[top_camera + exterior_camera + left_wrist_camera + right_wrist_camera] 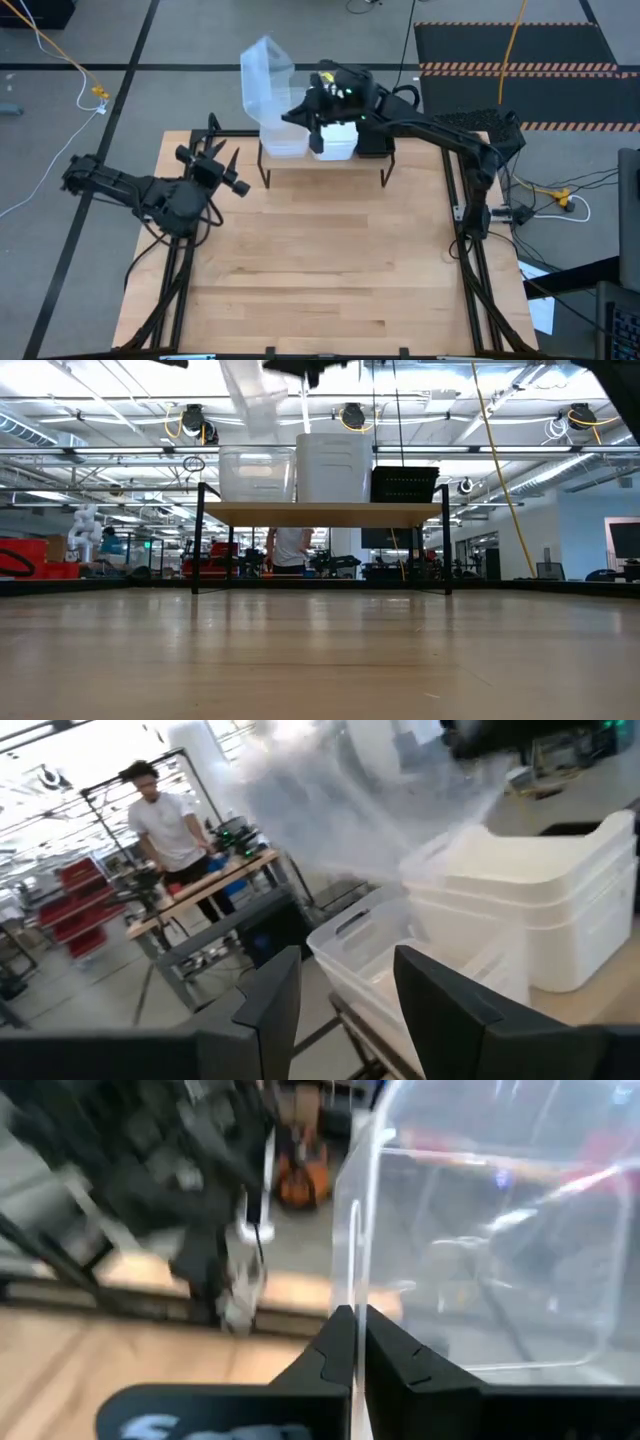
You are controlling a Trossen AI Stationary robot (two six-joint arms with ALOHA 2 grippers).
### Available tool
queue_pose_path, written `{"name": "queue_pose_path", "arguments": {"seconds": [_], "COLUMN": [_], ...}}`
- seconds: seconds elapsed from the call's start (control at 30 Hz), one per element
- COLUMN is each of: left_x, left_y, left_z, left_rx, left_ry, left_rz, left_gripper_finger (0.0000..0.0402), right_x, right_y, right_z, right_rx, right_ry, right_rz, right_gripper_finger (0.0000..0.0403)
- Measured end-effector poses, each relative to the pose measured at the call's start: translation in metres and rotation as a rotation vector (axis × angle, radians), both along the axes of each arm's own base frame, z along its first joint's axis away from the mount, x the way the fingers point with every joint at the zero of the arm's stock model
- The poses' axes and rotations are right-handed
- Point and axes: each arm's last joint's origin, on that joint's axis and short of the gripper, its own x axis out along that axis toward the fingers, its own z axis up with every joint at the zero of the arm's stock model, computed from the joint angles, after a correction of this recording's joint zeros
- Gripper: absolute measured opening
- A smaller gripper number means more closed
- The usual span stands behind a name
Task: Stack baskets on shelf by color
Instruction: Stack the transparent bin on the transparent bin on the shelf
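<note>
The shelf [325, 165] stands at the table's far edge. On it, seen from the low view, are clear baskets [257, 473] on the left, a white stack [333, 467] in the middle and a black basket [404, 484] on the right. My right gripper [298, 110] reaches over the shelf and is shut on another clear basket [265, 72], held up above the clear ones. My left gripper [222, 152] hovers open over the table's left side, short of the shelf. Its wrist view shows the clear baskets [385, 955] and white stack [540, 910] ahead. My right gripper [358, 1330] pinches one side wall of the clear basket [350, 1275] between its two fingers, one finger inside the basket and one outside. The basket is lifted clear of the shelf and sits tilted in the hold, above the clear baskets.
The wooden table [320, 270] in front of the shelf is bare wood. A black frame rail [455, 200] runs along its edges. A person [165, 830] stands at a bench beyond the table's far edge and also shows behind the shelf as a person [292, 550].
</note>
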Motion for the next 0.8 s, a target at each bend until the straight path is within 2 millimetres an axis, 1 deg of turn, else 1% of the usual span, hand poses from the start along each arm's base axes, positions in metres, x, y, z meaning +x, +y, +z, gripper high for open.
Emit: {"name": "queue_pose_path", "arguments": {"seconds": [0.13,0.23,0.33,0.5,0.57,0.63,0.73,0.8], "left_x": [0.001,0.001,0.001,0.000,0.001,0.002,0.002,0.002], "left_y": [0.008,0.013,0.019,0.026,0.028,0.029,0.031,0.032], "left_z": [-0.001,-0.002,-0.005,-0.007,-0.007,-0.008,-0.008,-0.008], "left_rx": [0.000,0.001,-0.003,-0.013,-0.022,-0.033,-0.040,-0.041], "left_ry": [0.006,0.013,0.019,0.007,0.003,0.003,0.002,-0.001], "left_rz": [0.044,0.076,0.109,0.150,0.144,0.124,0.119,0.124], "left_gripper_finger": [0.0165,0.0165,0.0165,0.0165,0.0165,0.0165,0.0165,0.0165], "right_x": [0.004,0.004,0.002,0.001,0.001,0.001,0.000,0.000], "right_y": [-0.010,-0.009,-0.009,-0.011,-0.011,-0.011,-0.013,-0.014], "right_z": [-0.027,-0.036,-0.039,-0.039,-0.039,-0.040,-0.041,-0.040], "right_rx": [-0.001,-0.057,-0.100,-0.128,-0.140,-0.157,-0.181,-0.183], "right_ry": [0.164,0.245,0.293,0.303,0.306,0.325,0.347,0.349], "right_rz": [-0.010,-0.044,-0.073,-0.077,-0.077,-0.123,-0.193,-0.209], "right_gripper_finger": [0.0000,0.0001,0.0002,0.0011,0.0022,0.0038,0.0068,0.0089]}}
